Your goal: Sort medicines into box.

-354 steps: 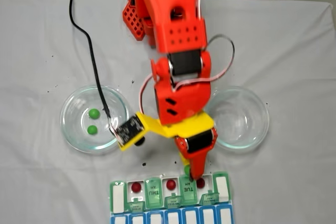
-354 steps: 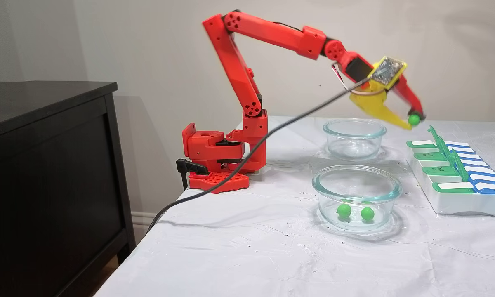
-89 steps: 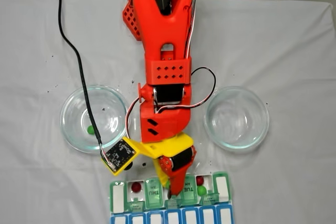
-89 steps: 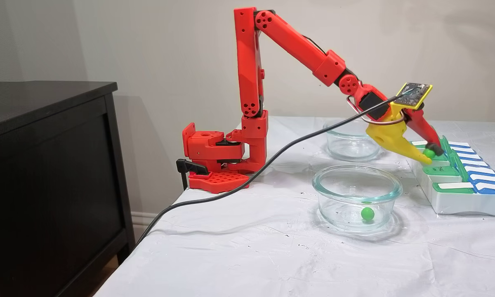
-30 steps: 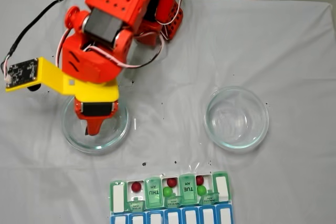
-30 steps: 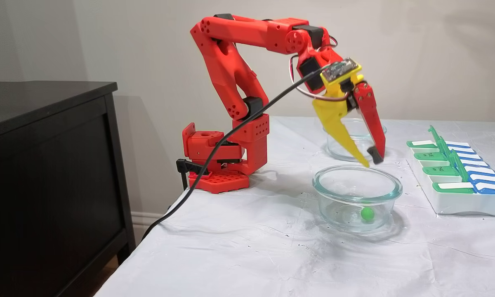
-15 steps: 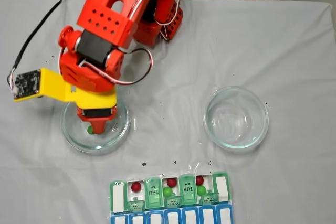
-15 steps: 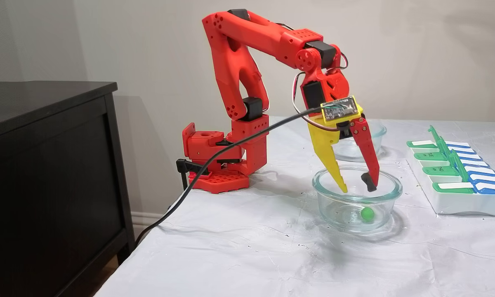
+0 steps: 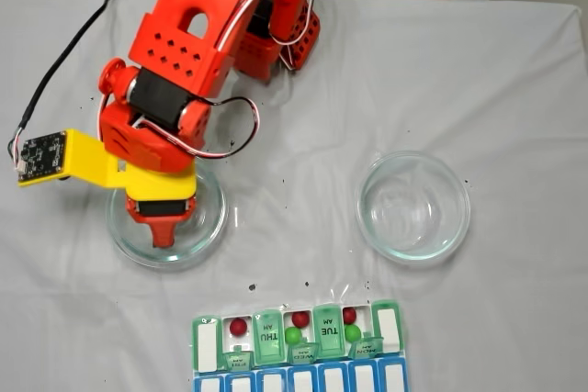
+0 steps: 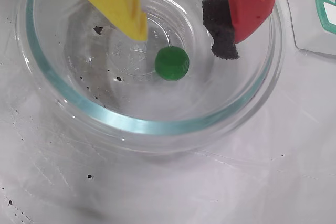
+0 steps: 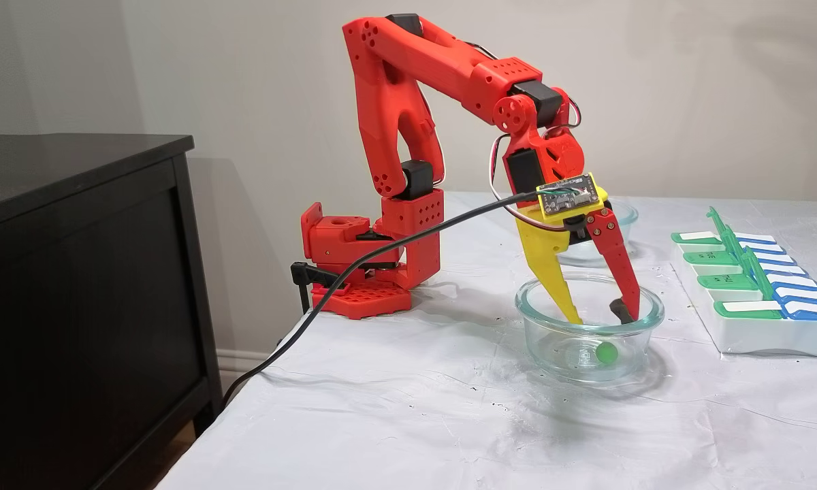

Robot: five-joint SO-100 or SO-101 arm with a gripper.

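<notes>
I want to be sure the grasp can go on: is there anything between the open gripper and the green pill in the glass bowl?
Nothing visible blocks it. In the wrist view the gripper is open inside the glass bowl, and the green pill lies bare on the bottom just below the gap between the fingers.

"THU" and "TUE" printed upside down on green lids of box (image 9: pixel 299 344), smaller lid print illegible

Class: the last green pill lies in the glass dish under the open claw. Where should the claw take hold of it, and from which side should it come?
Probably from straight above. The green pill is a small ball lying loose on the dish's flat floor, walled all round. The open claw should close across its widest middle, yellow finger on one side, the red finger's black pad on the other.
</notes>
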